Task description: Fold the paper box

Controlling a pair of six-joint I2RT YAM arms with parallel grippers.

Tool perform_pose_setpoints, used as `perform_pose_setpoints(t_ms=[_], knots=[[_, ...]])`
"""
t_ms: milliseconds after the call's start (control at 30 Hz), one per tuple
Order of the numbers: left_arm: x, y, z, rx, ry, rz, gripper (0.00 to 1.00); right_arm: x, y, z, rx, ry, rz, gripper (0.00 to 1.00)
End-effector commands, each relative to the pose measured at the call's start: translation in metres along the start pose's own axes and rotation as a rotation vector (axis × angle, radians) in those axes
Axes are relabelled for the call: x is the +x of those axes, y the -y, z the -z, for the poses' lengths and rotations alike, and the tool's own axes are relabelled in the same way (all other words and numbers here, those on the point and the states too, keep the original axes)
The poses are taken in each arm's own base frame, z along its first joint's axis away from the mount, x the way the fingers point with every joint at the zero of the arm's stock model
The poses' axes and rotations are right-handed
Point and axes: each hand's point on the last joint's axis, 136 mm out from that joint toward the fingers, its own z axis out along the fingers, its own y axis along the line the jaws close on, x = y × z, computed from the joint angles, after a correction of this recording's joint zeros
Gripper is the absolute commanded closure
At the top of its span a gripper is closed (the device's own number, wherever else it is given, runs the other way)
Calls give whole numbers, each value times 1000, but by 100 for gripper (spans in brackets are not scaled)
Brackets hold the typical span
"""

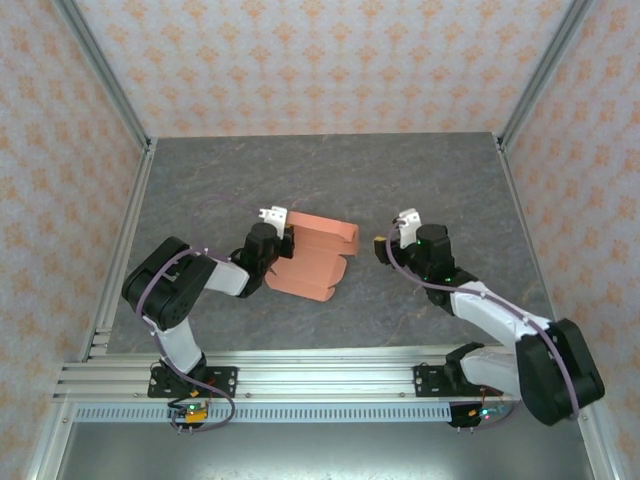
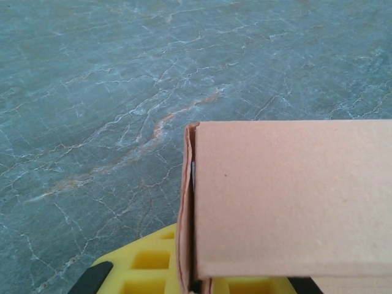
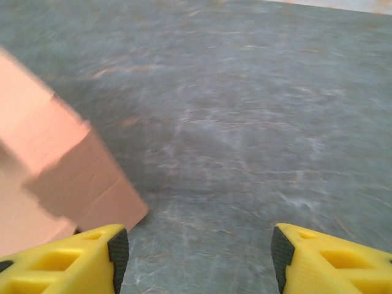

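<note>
The box (image 1: 318, 255) lies near the middle of the counter (image 1: 400, 170), between the two arms, a salmon-orange card partly folded, with its far end standing up as a hollow sleeve and a flat flap spread toward the near edge. The left gripper (image 1: 285, 235) is at the box's left edge. From the left wrist, a plain panel of the box (image 2: 288, 196) sits close to the lens, clear of the counter (image 2: 92, 92). Its folded edge runs down the middle of the view onto a yellow finger (image 2: 150, 260). The gripper looks pinched on that edge, though the card hides where the fingers meet. The right gripper (image 1: 380, 248) sits to the right of the box, near it but with bare counter between them. From the right wrist, the right gripper (image 3: 196, 245) is spread wide, with nothing but grey marbled counter (image 3: 245, 122) between its yellow fingers. The box (image 3: 37, 141) shows blurred at the left of that view, one corner just above the left finger (image 3: 73, 257). It does not touch the finger.
</note>
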Motion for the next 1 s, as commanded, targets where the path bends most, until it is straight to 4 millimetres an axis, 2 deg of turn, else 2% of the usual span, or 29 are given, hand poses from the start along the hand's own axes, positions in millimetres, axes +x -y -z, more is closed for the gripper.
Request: perform_pose_setpoints(t_ms=[0, 100, 233, 367, 467, 667, 967], knots=[[6, 2, 5, 59, -57, 61, 100, -33, -33, -7, -188, 130, 231, 35], [4, 6, 8, 82, -64, 80, 100, -32, -44, -16, -265, 115, 299, 36], [2, 13, 9, 122, -71, 89, 100, -42, -60, -25, -318, 133, 324, 40], [2, 13, 6, 121, -62, 114, 100, -42, -75, -37, -358, 110, 357, 51], [-1, 17, 5, 143, -60, 139, 100, -44, -86, -38, -382, 122, 361, 58], [-1, 16, 2, 138, -57, 189, 100, -45, -86, -40, -312, 164, 322, 59], [1, 8, -1, 82, -62, 254, 100, -47, -105, -50, -287, 194, 338, 60]])
